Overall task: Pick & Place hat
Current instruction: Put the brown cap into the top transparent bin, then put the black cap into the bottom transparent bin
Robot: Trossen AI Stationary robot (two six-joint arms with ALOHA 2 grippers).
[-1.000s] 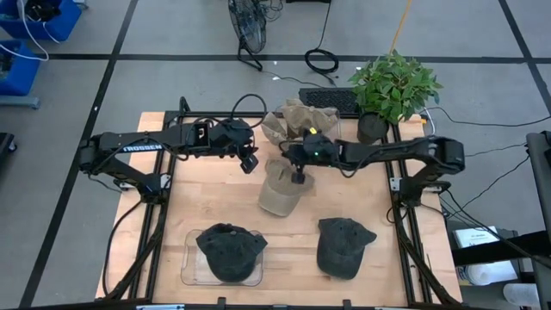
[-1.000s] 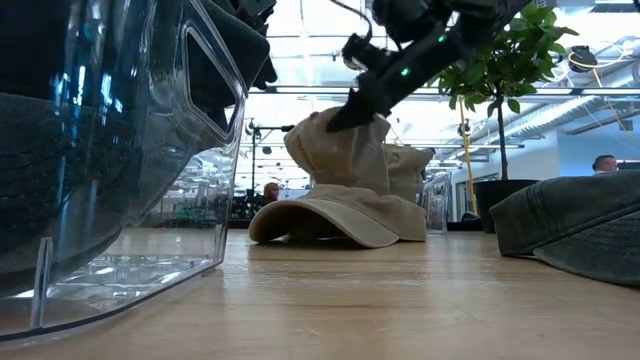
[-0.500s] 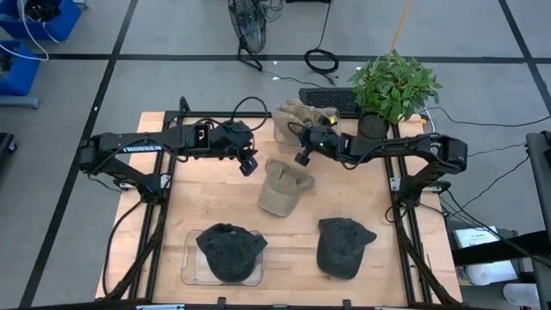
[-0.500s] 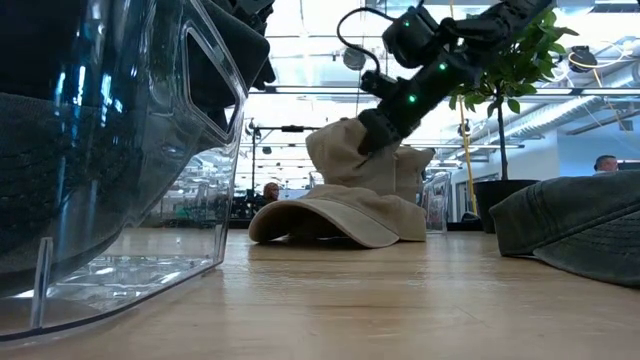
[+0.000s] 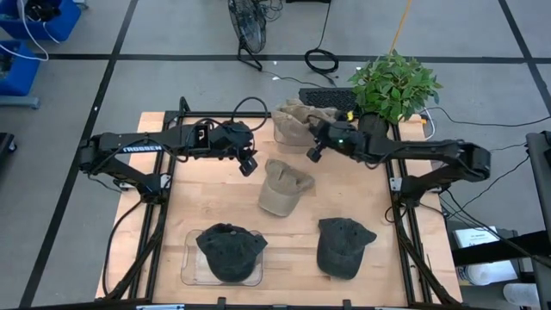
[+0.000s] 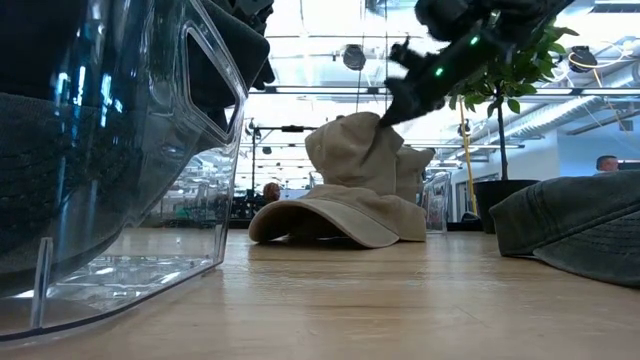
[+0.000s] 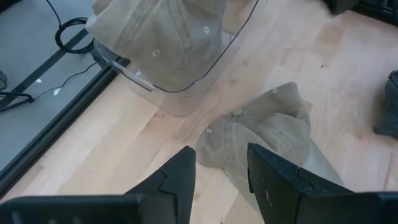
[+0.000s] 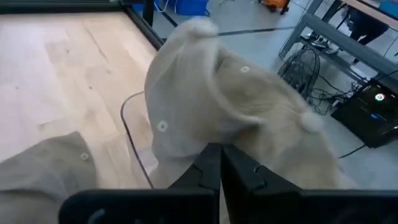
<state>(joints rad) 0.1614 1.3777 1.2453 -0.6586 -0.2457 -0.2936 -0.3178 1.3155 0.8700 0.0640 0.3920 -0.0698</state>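
Note:
A tan hat [image 5: 281, 188] lies on the table's middle, brim down toward the near edge, its crown standing crumpled [image 6: 345, 150]. My right gripper [image 5: 313, 154] is shut, up off the table just right of and beyond that hat, near a clear bin of tan hats [image 5: 297, 120]. In the right wrist view its tips [image 8: 219, 163] hang before those binned hats [image 8: 217, 106]. My left gripper [image 5: 248, 164] is open and hovers left of the tan hat [image 7: 267, 130], touching nothing. A dark hat [image 5: 228, 251] sits in a clear tray; another dark hat [image 5: 344, 246] rests on the table.
The clear tray [image 5: 191, 274] sits at the near edge, its wall looming at the left of the low view [image 6: 120, 180]. A potted plant [image 5: 392, 86] stands at the far right corner. Bare wood lies between the tan hat and the two dark hats.
My right gripper has drawn away from the tan hat's crown, up and toward the far right, over to the bin of tan hats. The hat stays on the table with its crown left crumpled upright.

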